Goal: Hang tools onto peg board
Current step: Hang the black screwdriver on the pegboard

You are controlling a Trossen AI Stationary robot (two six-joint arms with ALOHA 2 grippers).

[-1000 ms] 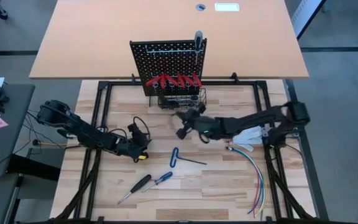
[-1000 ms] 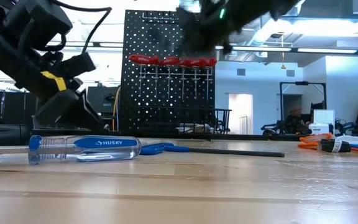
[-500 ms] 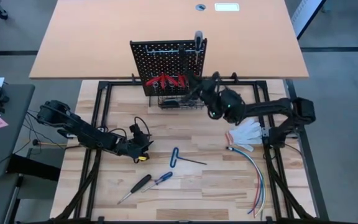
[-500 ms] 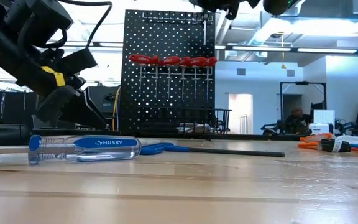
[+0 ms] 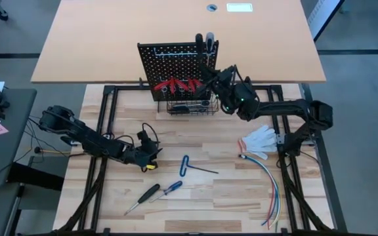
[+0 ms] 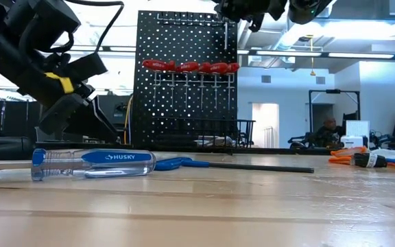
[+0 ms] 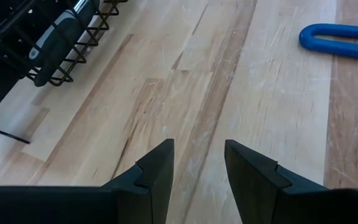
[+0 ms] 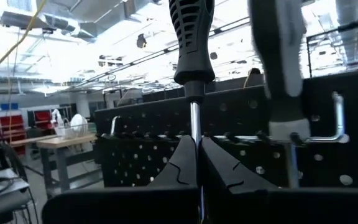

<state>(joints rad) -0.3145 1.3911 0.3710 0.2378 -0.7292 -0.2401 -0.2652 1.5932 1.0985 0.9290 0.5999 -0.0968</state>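
From above, the right gripper (image 5: 205, 71) is raised at the top of the peg board (image 5: 176, 62), beside red-handled tools (image 5: 179, 84) hung above its wire basket (image 5: 190, 106), while the left gripper (image 5: 151, 155) waits low near a hex key (image 5: 185, 164) and two screwdrivers (image 5: 156, 195). The left wrist view shows its fingers (image 7: 157, 171) parted and empty over bare wood, the basket holding a dark-handled tool (image 7: 58, 40). The right wrist view shows fingers (image 8: 182, 165) clenched on a black-handled screwdriver (image 8: 191, 37) upright before the board's rail.

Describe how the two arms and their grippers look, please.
Both arms are dark and jointed. The left arm carries a looping black cable and a yellow mark beside its gripper. Left fingers are black, wedge-shaped and stepped. The right gripper is black too.
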